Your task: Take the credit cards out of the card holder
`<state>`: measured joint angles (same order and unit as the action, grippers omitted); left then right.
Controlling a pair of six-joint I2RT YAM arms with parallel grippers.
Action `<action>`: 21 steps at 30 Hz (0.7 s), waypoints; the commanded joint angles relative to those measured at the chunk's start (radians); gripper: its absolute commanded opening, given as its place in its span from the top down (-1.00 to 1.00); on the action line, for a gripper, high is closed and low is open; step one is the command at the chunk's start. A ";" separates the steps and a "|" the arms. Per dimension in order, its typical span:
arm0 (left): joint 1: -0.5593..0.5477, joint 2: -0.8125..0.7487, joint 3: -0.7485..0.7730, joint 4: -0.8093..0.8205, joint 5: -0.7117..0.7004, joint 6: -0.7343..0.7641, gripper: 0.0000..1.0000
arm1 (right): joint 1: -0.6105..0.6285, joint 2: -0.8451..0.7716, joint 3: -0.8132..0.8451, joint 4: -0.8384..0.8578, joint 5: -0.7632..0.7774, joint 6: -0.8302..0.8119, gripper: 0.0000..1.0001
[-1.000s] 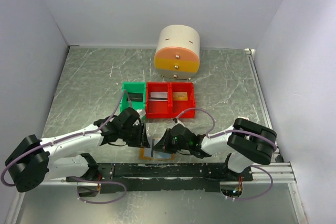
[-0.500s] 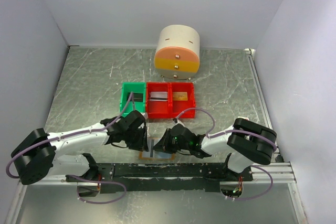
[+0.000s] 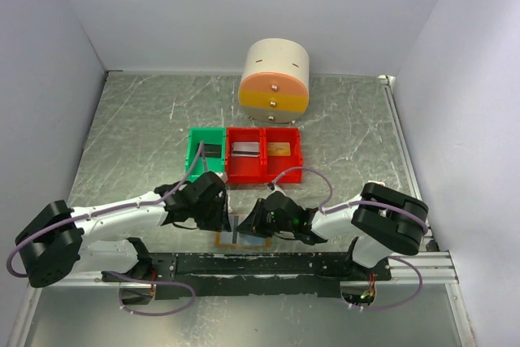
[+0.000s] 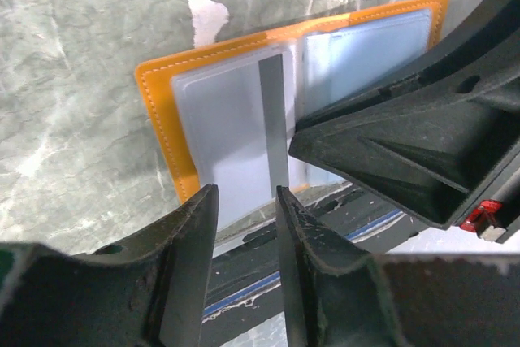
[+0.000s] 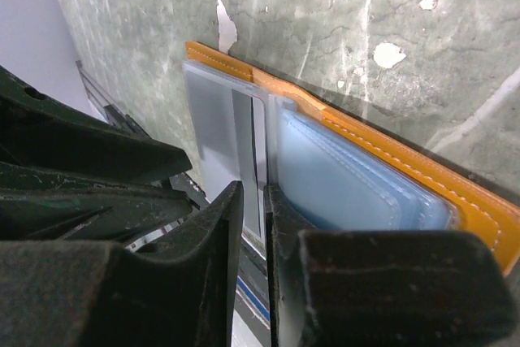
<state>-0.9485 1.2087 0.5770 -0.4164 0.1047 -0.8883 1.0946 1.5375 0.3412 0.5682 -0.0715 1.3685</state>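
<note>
The card holder point(image 3: 223, 241) lies open by the table's near edge, with an orange rim point(image 4: 162, 119) and pale blue pockets point(image 5: 349, 180). A grey-silver credit card point(image 4: 227, 136) with a dark stripe sits in its left pocket and also shows in the right wrist view point(image 5: 215, 127). My left gripper point(image 3: 226, 219) hovers over the near edge of that pocket, jaws a little apart and empty point(image 4: 246, 194). My right gripper point(image 3: 253, 225) has its tips at the holder's middle fold, jaws nearly closed with only a thin slit point(image 5: 253, 193). No gold card shows in the holder.
A red bin point(image 3: 262, 170) holds a grey card point(image 3: 245, 149) and a gold card point(image 3: 280, 149). A green bin point(image 3: 195, 156) beside it holds a dark card point(image 3: 211, 150). A round drawer unit point(image 3: 275, 77) stands at the back. The black base rail point(image 3: 244, 264) lies just in front of the holder.
My left gripper has turned a little, staying over the holder's left pocket. The right gripper and the holder have stayed in place.
</note>
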 commanded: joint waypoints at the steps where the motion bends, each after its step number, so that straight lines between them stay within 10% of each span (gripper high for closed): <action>1: -0.008 -0.011 0.001 -0.043 -0.082 -0.027 0.08 | -0.004 0.001 -0.009 -0.008 0.008 -0.012 0.64; 21: -0.016 -0.004 0.003 0.028 -0.021 -0.023 0.38 | -0.004 0.010 -0.005 -0.003 0.000 -0.017 0.63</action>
<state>-0.9508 1.2308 0.5598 -0.4164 0.0727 -0.9131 1.0939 1.5375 0.3412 0.5701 -0.0761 1.3674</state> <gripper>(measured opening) 0.328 0.182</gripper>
